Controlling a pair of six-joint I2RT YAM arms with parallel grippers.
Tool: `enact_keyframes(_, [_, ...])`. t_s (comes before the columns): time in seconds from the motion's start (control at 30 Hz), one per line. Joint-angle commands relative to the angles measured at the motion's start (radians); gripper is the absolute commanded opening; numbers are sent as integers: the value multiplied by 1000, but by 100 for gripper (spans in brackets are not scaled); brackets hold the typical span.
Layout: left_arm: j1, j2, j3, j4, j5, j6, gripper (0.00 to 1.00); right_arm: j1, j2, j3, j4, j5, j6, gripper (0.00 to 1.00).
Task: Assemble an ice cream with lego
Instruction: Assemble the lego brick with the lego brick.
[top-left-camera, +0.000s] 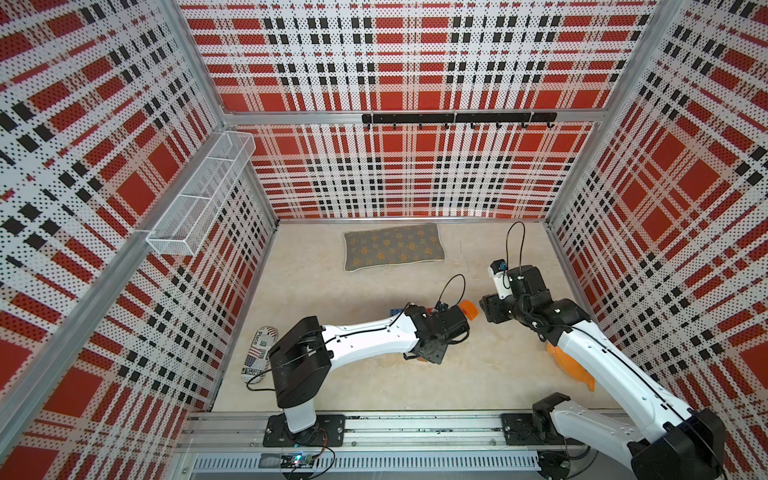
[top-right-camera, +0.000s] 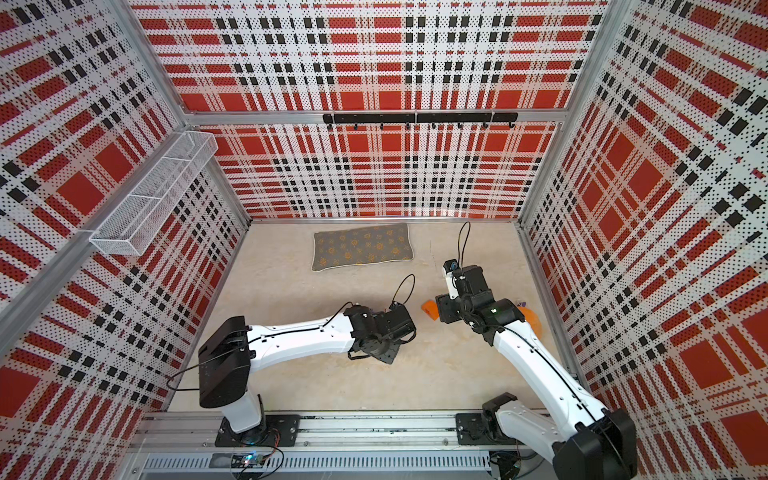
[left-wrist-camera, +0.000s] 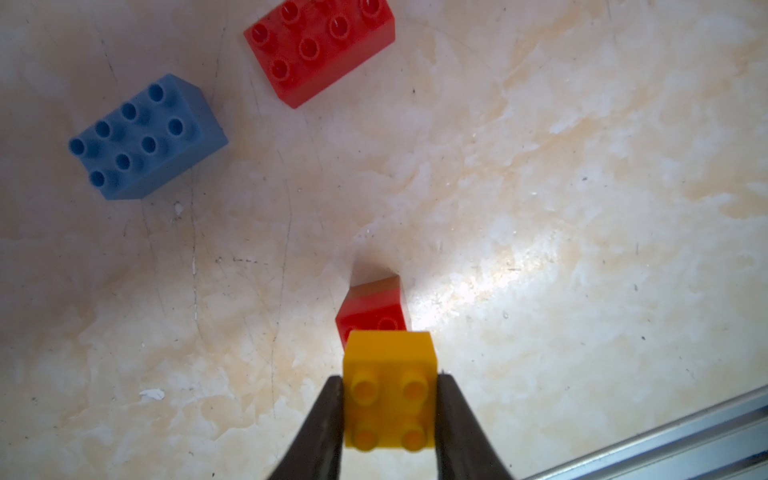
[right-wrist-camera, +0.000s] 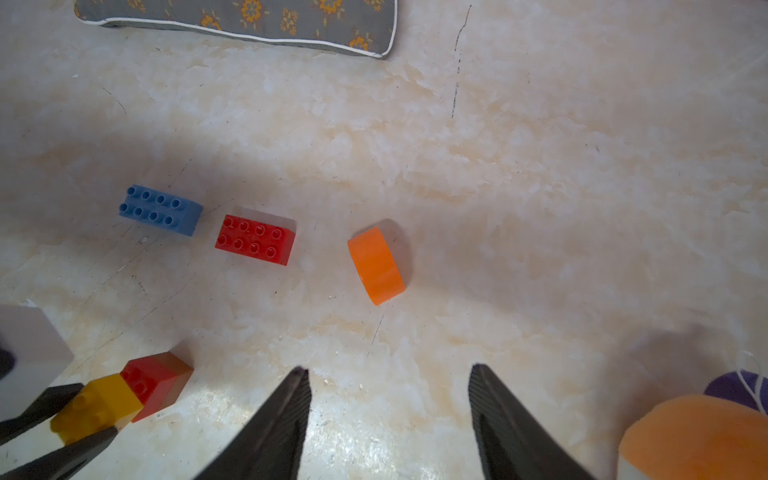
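The ice cream (right-wrist-camera: 158, 378), a red-on-brown stub, hides under the left arm (top-left-camera: 365, 336) at low centre of both top views. The left tool (left-wrist-camera: 390, 380) clenches the yellow brick (left-wrist-camera: 390, 353) above it, seemingly aligning studs. The right tool (right-wrist-camera: 388, 369) gapes, empty.

The beige marbled desk (top-left-camera: 374, 386) bears a grey flowered cushion (top-left-camera: 393, 247) at the far middle, a patterned board (top-left-camera: 257, 353) at the near left edge, and a soft orange lump (top-left-camera: 569, 365) at the near right with a purple thing (right-wrist-camera: 731, 386) just beside it. Mid-desk lie, left to right and apart, a blue brick (right-wrist-camera: 160, 210), a red brick (right-wrist-camera: 254, 240) and an orange dome (right-wrist-camera: 376, 266). Nearer than these, a brown brick (left-wrist-camera: 376, 286) stands under a small red brick (right-wrist-camera: 145, 376).
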Motion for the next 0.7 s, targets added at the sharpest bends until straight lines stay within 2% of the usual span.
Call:
enact_keyframes(0.0, [-4, -5, 13, -13, -27, -23, 30, -7, 1, -12, -3, -11, 9, 66])
enact_keyframes(0.67, [32, -58, -95, 101, -35, -139, 30, -6, 0, -15, -1, -26, 9, 66])
